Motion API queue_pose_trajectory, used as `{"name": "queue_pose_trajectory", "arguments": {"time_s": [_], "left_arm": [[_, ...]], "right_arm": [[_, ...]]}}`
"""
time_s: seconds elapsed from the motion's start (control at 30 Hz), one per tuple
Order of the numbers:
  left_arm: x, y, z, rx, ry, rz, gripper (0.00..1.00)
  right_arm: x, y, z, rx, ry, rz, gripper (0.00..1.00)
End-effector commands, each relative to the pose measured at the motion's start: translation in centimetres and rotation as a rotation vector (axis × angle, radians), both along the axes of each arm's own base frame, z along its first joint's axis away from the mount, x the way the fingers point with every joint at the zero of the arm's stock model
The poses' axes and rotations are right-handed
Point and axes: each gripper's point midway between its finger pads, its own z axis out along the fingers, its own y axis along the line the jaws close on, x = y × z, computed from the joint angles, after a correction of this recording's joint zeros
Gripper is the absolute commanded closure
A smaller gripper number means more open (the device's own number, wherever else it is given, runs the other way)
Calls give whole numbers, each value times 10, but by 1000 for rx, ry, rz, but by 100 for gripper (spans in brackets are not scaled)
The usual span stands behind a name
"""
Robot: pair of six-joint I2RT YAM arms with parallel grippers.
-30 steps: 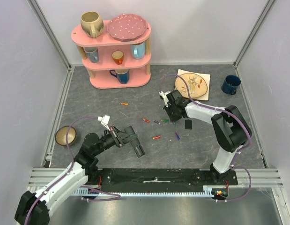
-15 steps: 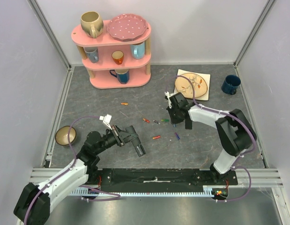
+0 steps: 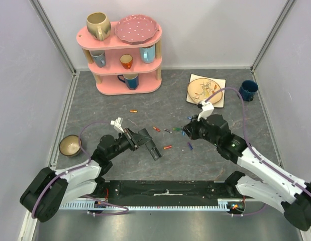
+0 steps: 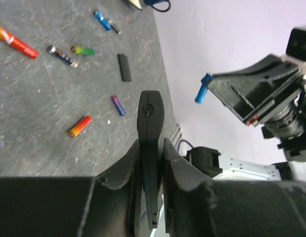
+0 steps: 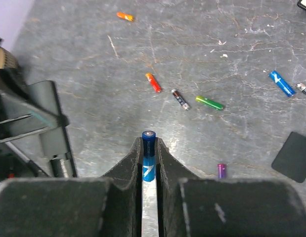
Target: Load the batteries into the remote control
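Note:
My left gripper point(image 3: 144, 139) is shut on the remote control point(image 3: 151, 146), a slim black bar held above the table; it is edge-on in the left wrist view point(image 4: 151, 123). My right gripper point(image 3: 188, 129) is shut on a blue battery point(image 5: 149, 150), which hangs down from the fingertips. The blue battery also shows in the left wrist view point(image 4: 202, 88). Loose batteries lie between the arms: red-orange point(image 3: 167, 147), purple point(image 3: 190, 146), green point(image 3: 178, 130), dark point(image 3: 167, 130), another red-orange one point(image 3: 156, 128) and orange point(image 3: 133, 111).
A small black cover point(image 4: 124, 67) lies on the table near the batteries. A pink shelf point(image 3: 125, 50) with mugs and a plate stands at the back. A bowl point(image 3: 70, 145) sits at the left, with a plate on a board point(image 3: 205, 90) and a blue mug point(image 3: 247, 90) at the back right.
My right arm has risen over the table centre, lifting the blue battery and turning the gripper toward the remote. My left gripper has moved the remote slightly right and farther from the base.

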Motion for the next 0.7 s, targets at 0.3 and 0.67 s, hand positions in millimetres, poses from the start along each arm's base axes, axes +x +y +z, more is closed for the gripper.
{"name": "queue_pose_trajectory", "arguments": {"time_s": [0.3,0.67], "left_arm": [[39,-24,72,-234,-154,53,98],[37,-33,87,-335,-231,-5,98]], "right_arm": [[-28,31,44,163,-21,50,100],[-39,77,54,96,-7,153,100]]}}
